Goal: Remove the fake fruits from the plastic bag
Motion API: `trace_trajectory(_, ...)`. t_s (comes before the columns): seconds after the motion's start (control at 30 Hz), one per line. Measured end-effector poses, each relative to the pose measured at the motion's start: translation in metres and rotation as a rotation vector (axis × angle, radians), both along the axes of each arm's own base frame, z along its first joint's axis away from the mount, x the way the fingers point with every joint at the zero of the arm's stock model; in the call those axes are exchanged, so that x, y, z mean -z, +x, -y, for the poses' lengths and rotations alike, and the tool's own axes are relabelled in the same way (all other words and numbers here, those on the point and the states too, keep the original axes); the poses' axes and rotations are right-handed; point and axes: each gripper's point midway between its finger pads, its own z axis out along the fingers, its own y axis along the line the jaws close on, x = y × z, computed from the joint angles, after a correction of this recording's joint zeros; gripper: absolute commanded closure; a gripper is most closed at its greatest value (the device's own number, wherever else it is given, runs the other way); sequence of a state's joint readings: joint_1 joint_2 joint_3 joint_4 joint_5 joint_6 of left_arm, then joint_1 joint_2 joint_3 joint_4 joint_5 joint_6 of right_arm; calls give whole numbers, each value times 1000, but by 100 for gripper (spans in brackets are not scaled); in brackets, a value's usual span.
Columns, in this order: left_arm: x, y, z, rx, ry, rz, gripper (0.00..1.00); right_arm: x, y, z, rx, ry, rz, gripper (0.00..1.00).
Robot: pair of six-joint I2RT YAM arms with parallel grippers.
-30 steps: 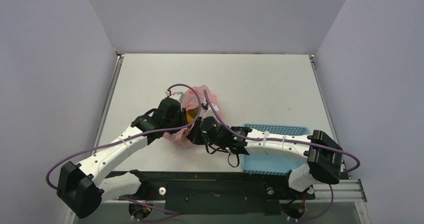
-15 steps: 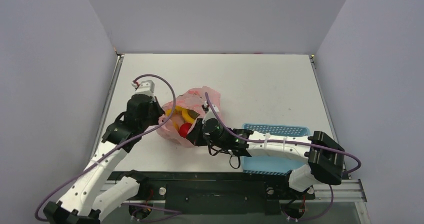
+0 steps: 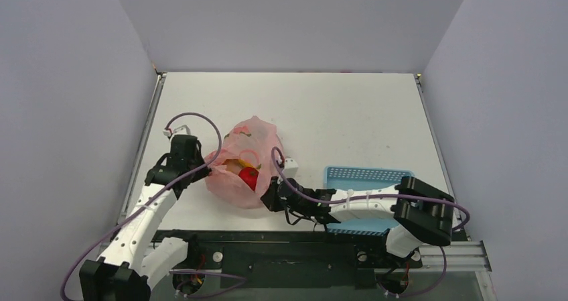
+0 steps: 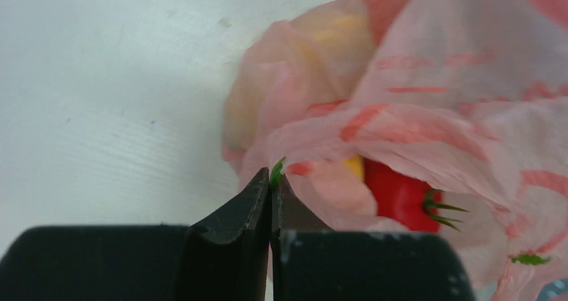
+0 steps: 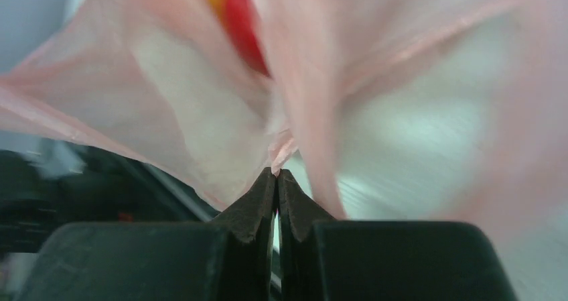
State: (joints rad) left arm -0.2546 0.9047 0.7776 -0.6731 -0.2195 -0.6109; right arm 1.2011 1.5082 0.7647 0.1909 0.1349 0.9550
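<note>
- One white table carries everything. Its near edge is visible between the two arm bases.
- One pink plastic bag sits left of the table's centre, near the front, bulging upward between the two grippers. Its film is translucent and crumpled, but some of the contents show plainly through the bag's open mouth. In the left wrist view the bag bears red and green prints, too blurred to make out any shape or lettering. In the right wrist view the bag fills nearly the whole frame, out of focus.
- One blue basket with a perforated wall lies to the right of the bag. The right arm crosses over it and covers most of it.
- The left gripper is at the bag's left edge. Up close, the left gripper has its fingers pressed together on a fold of pink film.
- The right gripper is at the bag's near right corner. The right gripper likewise pinches a small pucker of film.
- One red fruit shows inside the bag, with green calyx tips at its end and as a red blur.
- A yellow fruit lies beside it, mostly veiled. How many yellow pieces there are cannot be counted.
</note>
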Motion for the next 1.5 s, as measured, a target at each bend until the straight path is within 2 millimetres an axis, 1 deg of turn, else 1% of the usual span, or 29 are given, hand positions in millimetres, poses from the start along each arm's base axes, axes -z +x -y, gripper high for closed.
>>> trace_trajectory(0.03, 19, -5, -7, -21, 3, -58, 100, 19, -2, 6, -4, -30, 3, 100)
trace_trajectory(0.07, 32, -10, -14, -47, -4, -96, 100, 37, -6, 12, -10, -68, -1, 100)
trace_trajectory(0.1, 40, -16, -22, -84, -26, -125, 100, 58, -11, 20, -18, -113, -10, 100)
trace_trajectory(0.13, 40, -17, -30, -122, -63, -130, 100, 77, -16, 28, -26, -157, -22, 100)
trace_trajectory(0.17, 36, -16, -39, -173, -110, -112, 100, 85, -19, 30, -24, -158, -25, 100)
trace_trajectory(0.23, 24, -10, -51, -234, -189, -54, 100, 82, -21, 27, -39, -148, -10, 100)
trace_trajectory(0.33, 13, -3, -46, -214, -308, 15, 100, 78, -22, 21, -63, -134, 14, 100)
trace_trajectory(0.37, 14, -4, -43, -201, -334, 13, 96, 77, -22, 19, -69, -134, 17, 100)
trace_trajectory(0.4, 15, -5, -41, -194, -349, 7, 83, 77, -22, 17, -78, -135, 18, 100)
trace_trajectory(0.47, 15, -7, -37, -179, -372, -3, 68, 75, -24, 11, -94, -136, 16, 100)
trace_trajectory(0.57, 13, -12, -34, -178, -386, -23, 62, 65, -27, 1, -116, -125, 21, 99)
trace_trajectory(0.6, 11, -15, -33, -178, -388, -28, 60, 61, -28, -3, -124, -126, 24, 87)
trace_trajectory(0.63, 7, -18, -33, -179, -388, -27, 60, 57, -29, -6, -131, -126, 27, 80)
trace_trajectory(0.67, 3, -21, -32, -177, -387, -23, 59, 54, -29, -7, -133, -129, 28, 64)
trace_trajectory(0.73, -6, -28, -29, -174, -385, -18, 57, 41, -30, -10, -142, -127, 38, 49)
trace_trajectory(0.8, -13, -32, -20, -153, -386, -14, 55, 29, -30, -10, -147, -119, 50, 42)
trace_trajectory(0.87, -16, -39, -6, -116, -386, -14, 54, 17, -30, -8, -145, -107, 59, 39)
trace_trajectory(1.0, -20, -56, 22, -6, -356, 11, 51, -2, -33, 2, -149, -103, 77, 35)
trace_trajectory(1.1, -16, -60, 28, -1, -351, 3, 50, -19, -35, 9, -149, -91, 102, 34)
trace_trajectory(1.17, -3, -61, 30, -18, -355, -53, 50, -29, -35, 12, -153, -89, 119, 34)
trace_trajectory(1.2, 6, -62, 31, -25, -352, -89, 54, -32, -34, 13, -152, -94, 124, 34)
trace_trajectory(1.23, 15, -64, 32, -30, -348, -122, 74, -38, -32, 13, -151, -100, 130, 34)
trace_trajectory(1.27, 21, -66, 32, -34, -345, -147, 84, -43, -29, 12, -146, -98, 137, 37)
trace_trajectory(1.3, 28, -69, 32, -37, -341, -173, 97, -49, -24, 12, -136, -95, 145, 44)
trace_trajectory(1.33, 32, -72, 32, -39, -334, -194, 100, -56, -17, 14, -116, -90, 150, 49)
trace_trajectory(1.37, 34, -76, 31, -39, -330, -208, 100, -63, -7, 19, -87, -82, 154, 57)
trace_trajectory(1.4, 33, -78, 31, -32, -324, -207, 100, -69, 6, 26, -46, -72, 154, 59)
trace_trajectory(1.47, 32, -81, 30, -23, -320, -202, 100, -80, 34, 45, 52, -57, 159, 60)
trace_trajectory(1.5, 32, -83, 30, -22, -319, -203, 100, -85, 48, 56, 105, -56, 170, 56)
